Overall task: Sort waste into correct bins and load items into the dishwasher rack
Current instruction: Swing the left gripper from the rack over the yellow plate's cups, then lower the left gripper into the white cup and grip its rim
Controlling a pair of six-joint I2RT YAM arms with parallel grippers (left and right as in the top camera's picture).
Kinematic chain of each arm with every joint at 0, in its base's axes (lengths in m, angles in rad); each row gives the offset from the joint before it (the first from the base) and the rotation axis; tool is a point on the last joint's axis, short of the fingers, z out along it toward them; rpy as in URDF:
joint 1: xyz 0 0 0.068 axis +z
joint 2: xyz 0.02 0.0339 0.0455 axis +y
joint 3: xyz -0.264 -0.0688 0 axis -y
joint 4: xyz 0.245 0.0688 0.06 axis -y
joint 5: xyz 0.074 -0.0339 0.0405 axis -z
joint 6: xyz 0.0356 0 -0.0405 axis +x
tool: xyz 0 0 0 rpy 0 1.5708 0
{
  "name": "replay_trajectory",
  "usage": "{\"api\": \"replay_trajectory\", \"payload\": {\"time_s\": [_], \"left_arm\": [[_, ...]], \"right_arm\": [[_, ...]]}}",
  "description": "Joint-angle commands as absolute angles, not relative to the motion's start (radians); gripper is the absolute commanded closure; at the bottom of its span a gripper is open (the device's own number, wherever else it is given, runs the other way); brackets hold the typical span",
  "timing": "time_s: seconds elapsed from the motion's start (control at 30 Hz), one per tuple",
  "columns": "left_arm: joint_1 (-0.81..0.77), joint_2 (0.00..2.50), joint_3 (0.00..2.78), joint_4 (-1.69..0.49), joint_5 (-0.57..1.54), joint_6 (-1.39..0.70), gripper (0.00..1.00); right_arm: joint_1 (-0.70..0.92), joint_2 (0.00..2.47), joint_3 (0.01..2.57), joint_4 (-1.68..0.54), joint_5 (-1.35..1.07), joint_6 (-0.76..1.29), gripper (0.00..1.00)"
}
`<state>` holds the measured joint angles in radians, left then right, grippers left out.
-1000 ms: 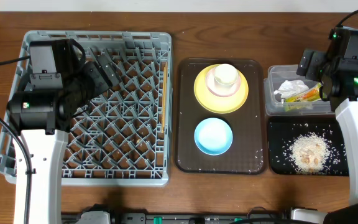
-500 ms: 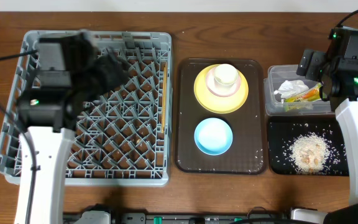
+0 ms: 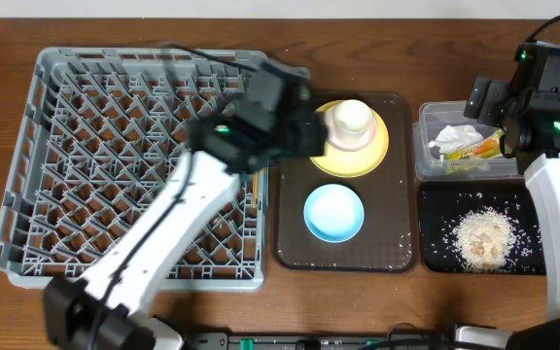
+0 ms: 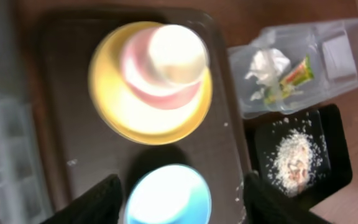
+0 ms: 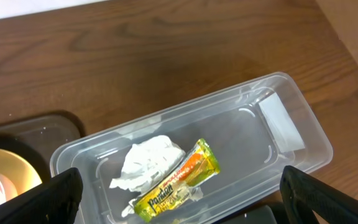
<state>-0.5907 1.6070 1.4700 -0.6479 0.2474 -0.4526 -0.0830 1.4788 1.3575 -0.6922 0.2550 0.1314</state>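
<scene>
Right wrist: wrapper point(image 5: 178, 182) lies diag. in tub point(image 5: 244, 134), lower-left to upper-right.

Snack wrapper point(image 5: 176, 180) in clear tub: dark lettering, reads roughly "Pardon". No other legible text.

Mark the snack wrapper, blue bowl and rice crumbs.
snack wrapper point(image 5: 178, 181), right wrist view, middle of the pack.
blue bowl point(image 3: 333, 212), overhead view, centre of its inside.
rice crumbs point(image 3: 482, 238), overhead view, middle of the heap.

Crumpled tissue point(image 3: 452, 139) and wrapper point(image 3: 480, 149) are lying in the clear tub point(image 3: 422, 156); crumbs point(image 3: 481, 238) are sitting heaped in the black tray point(image 3: 435, 206).
</scene>
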Motion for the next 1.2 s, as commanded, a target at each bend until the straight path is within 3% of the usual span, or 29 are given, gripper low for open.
{"api": "replay_trajectory", "payload": {"time_s": [0.0, 0.13, 0.3, 0.53, 0.67, 0.83, 1.17], "left_arm": [[-0.62, 1.624, 1.477, -0.579, 0.233, -0.466, 0.39], [-0.676, 1.658, 1.477, -0.458, 0.178, -0.457, 0.56], [-0.722, 1.73, 1.494, -0.421, 0.12, -0.408, 0.53], [-0.67, 1.848, 1.738, -0.83, 0.048, -0.409, 0.52], [-0.598, 1.852, 1.742, -0.975, -0.006, -0.469, 0.55], [-0.533, 1.891, 1.652, -0.922, 0.178, -0.501, 0.55], [-0.562, 2.047, 1.618, -0.778, 0.183, -0.564, 0.65]], "right_arm": [[-0.088, 1.466, 1.367, -0.693, 0.257, 0.141, 0.01], [-0.088, 1.466, 1.367, -0.693, 0.257, 0.141, 0.01], [-0.088, 1.466, 1.367, -0.693, 0.257, 0.141, 0.01], [-0.088, 1.466, 1.367, -0.693, 0.257, 0.141, 0.01], [-0.088, 1.466, 1.367, -0.693, 0.257, 0.141, 0.01], [-0.088, 1.466, 1.367, -0.693, 0.257, 0.142, 0.01], [-0.088, 1.466, 1.367, -0.693, 0.257, 0.141, 0.01]]}}
